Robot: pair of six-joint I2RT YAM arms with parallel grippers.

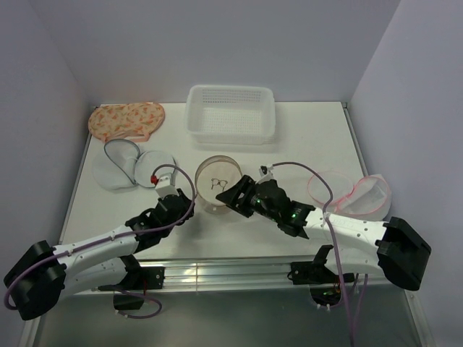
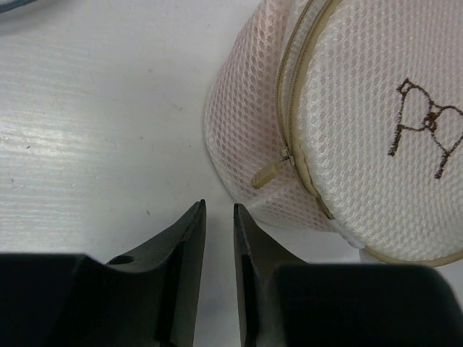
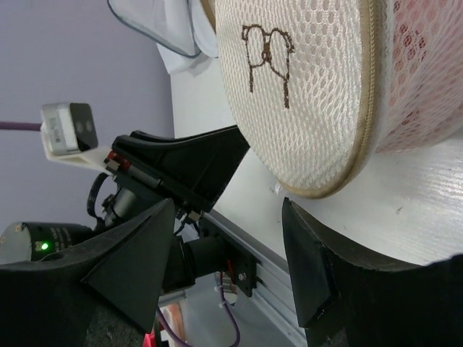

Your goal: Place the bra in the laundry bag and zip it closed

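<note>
The round white mesh laundry bag (image 1: 221,184) stands mid-table, its tan zip rim and black drawing facing up. Pink shows through its side wall (image 3: 427,72); I cannot tell what lies inside. A peach floral bra-shaped piece (image 1: 126,119) lies at the back left. My left gripper (image 1: 187,204) sits left of the bag, jaws a narrow gap apart and empty (image 2: 218,210). The tan zip pull (image 2: 266,173) hangs just ahead of it, untouched. My right gripper (image 1: 233,196) is wide open and empty (image 3: 228,238) at the bag's near right edge.
A white perforated basket (image 1: 231,113) stands behind the bag. A grey-rimmed mesh bag (image 1: 126,165) lies at the left. A pink-rimmed mesh bag (image 1: 354,191) lies at the right. The table's front rail runs just below both arms.
</note>
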